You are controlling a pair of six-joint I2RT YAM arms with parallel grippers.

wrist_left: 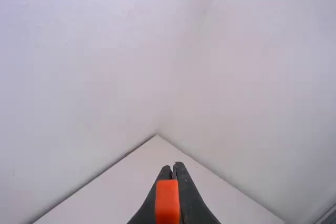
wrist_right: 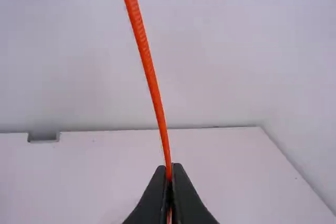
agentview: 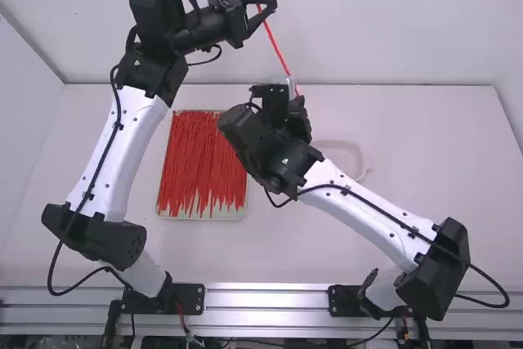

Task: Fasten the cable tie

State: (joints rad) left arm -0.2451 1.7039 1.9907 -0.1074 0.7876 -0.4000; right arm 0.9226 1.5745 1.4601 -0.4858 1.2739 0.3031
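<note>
While both arms stood raised over the white table (agentview: 425,145), a single red cable tie (agentview: 276,46) ran straight between their two grippers, held in the air and clear of the tabletop. In the high view the left gripper (agentview: 263,7) was up against the back wall (agentview: 392,14), well above the table's far edge, and clenched on the tie's upper end, a short tip of which stuck out past the fingers. From there the tie slanted down and to the right to the right gripper (agentview: 292,92), which sat lower, over the far middle of the table.

The left wrist view showed the left gripper (wrist_left: 172,169) pressed together on a short orange-red piece of the cable tie (wrist_left: 168,203), the fingers meeting at their tips. In the right wrist view the right gripper (wrist_right: 169,169) was likewise pinched tight on the cable tie (wrist_right: 149,77), whose ribbed strap rose from between the fingertips and leaned away toward the wall. The tie was one straight strap, with neither end threaded into the other.

On the table beside the left arm lay a flat pale tray (agentview: 200,216) with a heap of spare red ties (agentview: 200,161) lying lengthwise on it, well apart from the held one.
</note>
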